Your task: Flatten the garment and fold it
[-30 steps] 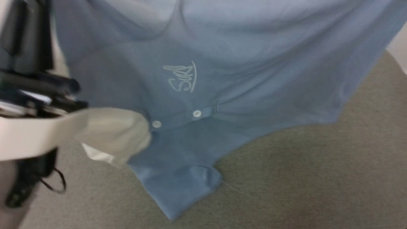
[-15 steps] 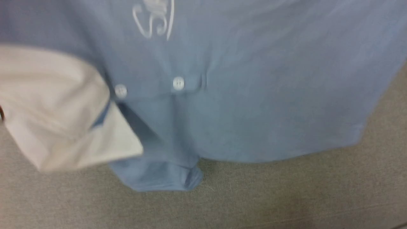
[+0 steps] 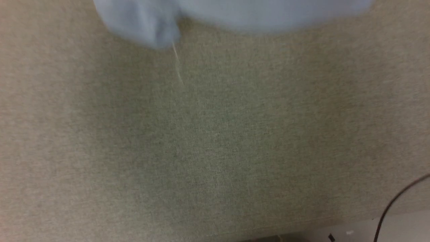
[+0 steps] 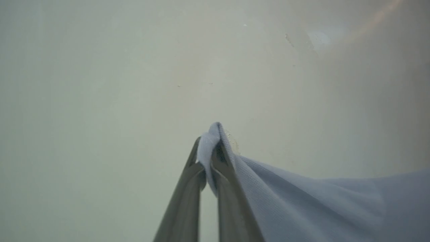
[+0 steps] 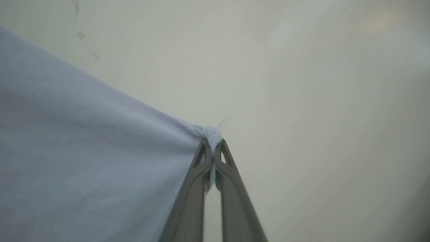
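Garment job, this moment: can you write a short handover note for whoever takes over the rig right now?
Left gripper: shut on a bunched bit of the garment.
Right gripper: shut on a hemmed corner, with the cloth running taut from it.
Garment: appears to be held up between the two grippers. In the head view its blurred lower edge hangs over the grey-green surface, with a loose thread dangling.
Done: both grips made, garment lifted.
Left: lay it flat on the surface, smooth it, then fold it. No fold is visible.
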Robot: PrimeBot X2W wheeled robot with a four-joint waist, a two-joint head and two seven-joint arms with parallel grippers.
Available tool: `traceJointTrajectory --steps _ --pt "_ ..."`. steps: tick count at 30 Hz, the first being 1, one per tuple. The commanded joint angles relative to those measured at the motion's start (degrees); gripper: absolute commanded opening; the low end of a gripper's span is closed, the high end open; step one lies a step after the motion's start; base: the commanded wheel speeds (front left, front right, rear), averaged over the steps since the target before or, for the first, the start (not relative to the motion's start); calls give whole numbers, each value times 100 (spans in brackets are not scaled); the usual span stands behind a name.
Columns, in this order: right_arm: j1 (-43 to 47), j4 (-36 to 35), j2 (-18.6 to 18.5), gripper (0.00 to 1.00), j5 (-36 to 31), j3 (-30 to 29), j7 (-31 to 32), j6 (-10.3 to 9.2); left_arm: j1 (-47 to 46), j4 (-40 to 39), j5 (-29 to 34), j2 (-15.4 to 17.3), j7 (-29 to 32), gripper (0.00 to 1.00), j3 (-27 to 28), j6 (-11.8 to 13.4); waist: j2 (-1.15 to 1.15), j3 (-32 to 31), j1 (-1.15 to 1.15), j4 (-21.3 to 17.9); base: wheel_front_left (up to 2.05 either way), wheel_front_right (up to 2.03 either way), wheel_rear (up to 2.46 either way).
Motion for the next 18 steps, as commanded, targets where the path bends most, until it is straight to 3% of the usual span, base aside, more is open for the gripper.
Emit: traceJointTrajectory --steps 1,10,14,18 --pt "-297 280 93 0 -127 -32 -204 -13 -387 264 119 -101 -218 0 7 -38 0 731 -3 24 0 0 0" --pt "-1114 1551 544 0 -558 -81 -1158 -13 -1363 1446 416 -543 -1034 0 -86 -161 0 1023 -3 179 0 0 0" --pt "-999 1944 718 0 -577 98 -1456 -13 -1063 1777 419 -627 -1145 0 -176 -315 0 1069 -3 264 0 0 0" --pt "-496 2220 827 0 -482 313 -1650 -13 -196 1820 371 -727 -1187 0 -334 -496 0 940 -3 374 0 0 0"
